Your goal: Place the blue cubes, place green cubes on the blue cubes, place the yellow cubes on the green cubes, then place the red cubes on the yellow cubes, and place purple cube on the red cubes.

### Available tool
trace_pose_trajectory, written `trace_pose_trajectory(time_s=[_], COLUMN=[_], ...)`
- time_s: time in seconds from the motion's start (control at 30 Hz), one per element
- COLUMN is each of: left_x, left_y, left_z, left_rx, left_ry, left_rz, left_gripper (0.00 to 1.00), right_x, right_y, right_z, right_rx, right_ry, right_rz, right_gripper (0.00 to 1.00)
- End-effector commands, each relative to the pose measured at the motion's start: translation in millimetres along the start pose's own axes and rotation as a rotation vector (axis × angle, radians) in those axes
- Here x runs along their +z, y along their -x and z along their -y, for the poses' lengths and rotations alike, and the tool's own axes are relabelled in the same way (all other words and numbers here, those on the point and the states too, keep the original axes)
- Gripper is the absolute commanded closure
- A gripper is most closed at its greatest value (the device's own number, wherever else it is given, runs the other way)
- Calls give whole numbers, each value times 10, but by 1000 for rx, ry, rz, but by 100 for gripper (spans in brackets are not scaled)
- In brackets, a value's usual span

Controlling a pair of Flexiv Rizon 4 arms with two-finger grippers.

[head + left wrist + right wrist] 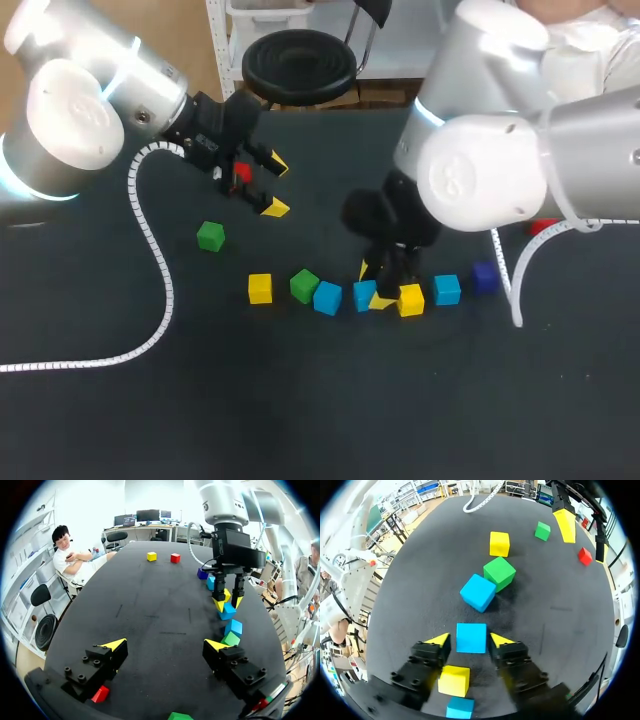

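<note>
Blue cube (471, 636) sits between our right gripper's (470, 641) parted fingers; our left gripper (276, 186) hovers at ten o'clock, fingers spread.

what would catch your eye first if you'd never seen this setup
A loose row of cubes in blue, green, yellow and purple runs across the middle of the table, none stacked. The right end effector is down in that row, its open fingers either side of a blue cube. The left end effector hangs open further back, near a red cube.
</note>
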State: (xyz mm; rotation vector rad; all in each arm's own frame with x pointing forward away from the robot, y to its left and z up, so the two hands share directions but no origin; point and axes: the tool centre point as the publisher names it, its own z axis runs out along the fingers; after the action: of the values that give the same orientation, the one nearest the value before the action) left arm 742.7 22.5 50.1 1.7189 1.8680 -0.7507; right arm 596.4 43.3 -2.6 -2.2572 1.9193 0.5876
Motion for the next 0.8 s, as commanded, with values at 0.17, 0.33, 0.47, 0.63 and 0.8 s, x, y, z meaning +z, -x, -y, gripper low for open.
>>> trace_pose_trajectory(time_s=[0.17,0.33,0.47,0.63,0.8], left_x=[1,1,1,1,1], left_y=[-3,-3,-3,-3,-3], left_z=[-15,-15,-15,-15,-15], left_rx=[1,1,1,1,1], left_ry=[-2,-2,-2,-2,-2], left_rz=[0,0,0,0,0], left_gripper=[0,0,0,0,0], right_x=[-10,-3,7,4,-100], right_y=[-15,10,11,-12,5], right_z=[-7,1,22,40,36], right_rx=[-3,-6,-1,34,86], right_ry=[-2,-3,3,6,-13], right_rz=[3,1,-2,-9,-20], right_gripper=[0,0,56,100,100])
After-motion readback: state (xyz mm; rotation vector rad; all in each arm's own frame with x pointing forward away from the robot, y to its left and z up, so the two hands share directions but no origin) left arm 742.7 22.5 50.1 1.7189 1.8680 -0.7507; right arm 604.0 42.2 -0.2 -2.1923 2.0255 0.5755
